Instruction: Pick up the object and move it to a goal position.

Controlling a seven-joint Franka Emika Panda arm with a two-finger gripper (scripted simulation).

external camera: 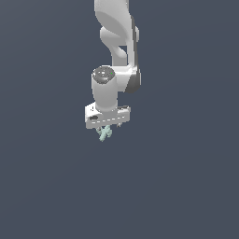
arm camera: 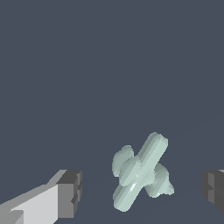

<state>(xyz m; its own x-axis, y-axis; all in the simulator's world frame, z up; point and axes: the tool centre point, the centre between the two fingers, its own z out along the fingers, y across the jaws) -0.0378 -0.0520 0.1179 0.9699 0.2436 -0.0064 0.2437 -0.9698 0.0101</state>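
Note:
The object (external camera: 104, 134) is a tiny pale mint-green pronged piece, seen just under the white hand in the exterior view. In the wrist view the object (arm camera: 141, 171) lies on the dark grey surface between my two fingers, touching neither. My gripper (arm camera: 142, 192) is open, with one grey pad (arm camera: 71, 193) on one side and the other pad (arm camera: 213, 189) at the frame's edge. In the exterior view my gripper (external camera: 107, 127) hangs straight down over the object and its fingertips are mostly hidden by the hand.
A plain dark grey surface (external camera: 186, 177) fills both views. The white arm (external camera: 116, 37) rises from the hand out of the exterior view's top.

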